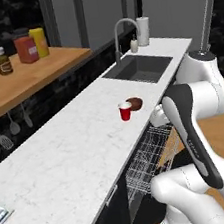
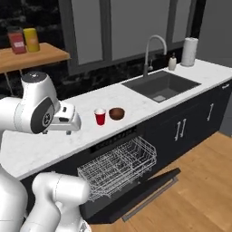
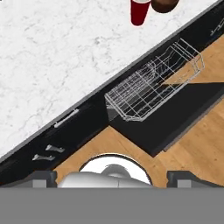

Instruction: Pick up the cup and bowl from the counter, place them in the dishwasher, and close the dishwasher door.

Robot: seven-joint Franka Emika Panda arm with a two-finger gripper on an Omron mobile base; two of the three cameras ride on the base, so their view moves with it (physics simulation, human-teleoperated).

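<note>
While the claw stands spread, the small red tapered plastic cup beside the sink looks light and slippery; pinch its rim.

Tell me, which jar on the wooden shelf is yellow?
The yellow jar at the far end of the shelf, beside the red jar. The small brown jar has a white lid.

The cup and the bowl stand side by side near the front edge of the counter, the bowl toward the sink, above the pulled-out rack of the dishwasher, whose door lies folded down.
</note>
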